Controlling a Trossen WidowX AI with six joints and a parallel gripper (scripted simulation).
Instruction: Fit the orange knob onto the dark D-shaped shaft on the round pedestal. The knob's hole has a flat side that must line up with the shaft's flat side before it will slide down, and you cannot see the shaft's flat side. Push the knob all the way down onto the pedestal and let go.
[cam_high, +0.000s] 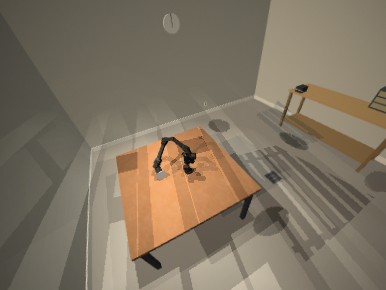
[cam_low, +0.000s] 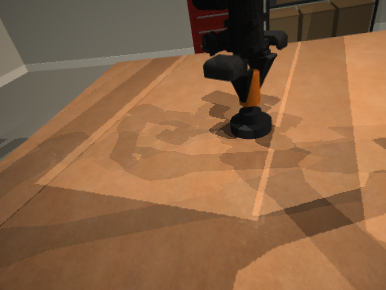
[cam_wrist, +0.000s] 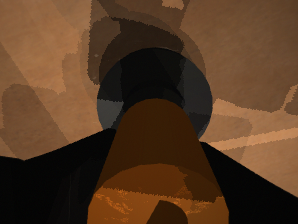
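Observation:
The orange knob stands upright between the fingers of my gripper, which is shut on it. In the top view the knob is too small to make out. The black round pedestal stands on the table directly under the knob. The knob's lower end meets or sits just above the pedestal's narrower raised middle; I cannot tell if there is a gap. The dark shaft does not show, and its flat side is hidden. The knob's top shows a dark patch at the bottom of the wrist view.
The wooden table carries the arm, whose base is at the left in the top view. Shadows of the arm lie across the table top around the pedestal. A side bench stands away at the right.

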